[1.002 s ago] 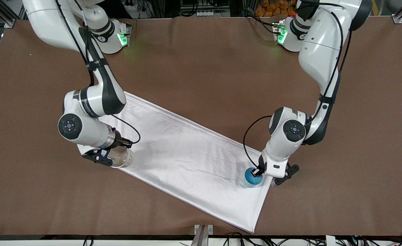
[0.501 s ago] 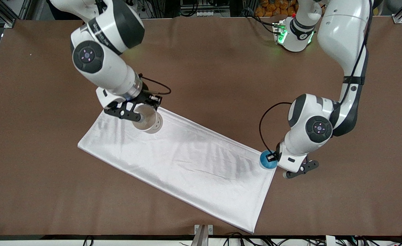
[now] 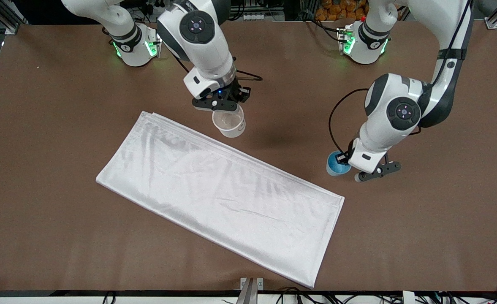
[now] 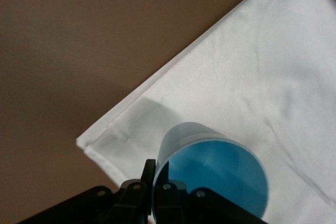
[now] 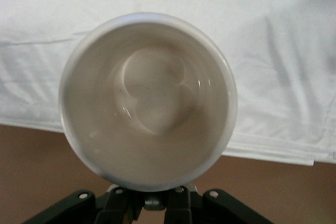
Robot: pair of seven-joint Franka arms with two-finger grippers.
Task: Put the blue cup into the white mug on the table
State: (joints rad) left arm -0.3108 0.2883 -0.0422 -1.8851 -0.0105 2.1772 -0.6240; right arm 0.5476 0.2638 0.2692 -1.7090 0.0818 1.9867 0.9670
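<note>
The right gripper (image 3: 223, 104) hangs above bare brown tabletop (image 3: 62, 105), close to the long edge of the white folded cloth (image 3: 214, 194) on the side where the robots' bases stand. Its fingers (image 5: 181, 198) pinch the rim of the white mug (image 3: 229, 121), which is off the surface with its mouth open upward. In the right wrist view the mug (image 5: 148, 100) fills most of the picture: an empty cream-white bowl seen straight down, with the cloth (image 5: 283, 51) and a strip of brown tabletop (image 5: 31, 177) under it.

The cloth lies slanted across the middle of the tabletop, one corner toward the right arm's end and its lowest corner close to the front camera's edge.

Toward the left arm's end, the left gripper (image 3: 349, 166) holds the blue cup (image 3: 337, 164) over brown tabletop, just off the cloth's corner on that side. Its fingers (image 4: 157, 187) are closed on the cup's rim, one inside the wall and one outside. From the left wrist view the cup (image 4: 212, 174) is seen from above, bright blue inside, with the cloth's corner (image 4: 220, 93) and the tabletop (image 4: 79, 40) below it.

The mug and the cup are well apart, each in its own gripper, the mug closer to the robots' bases than the cup.
</note>
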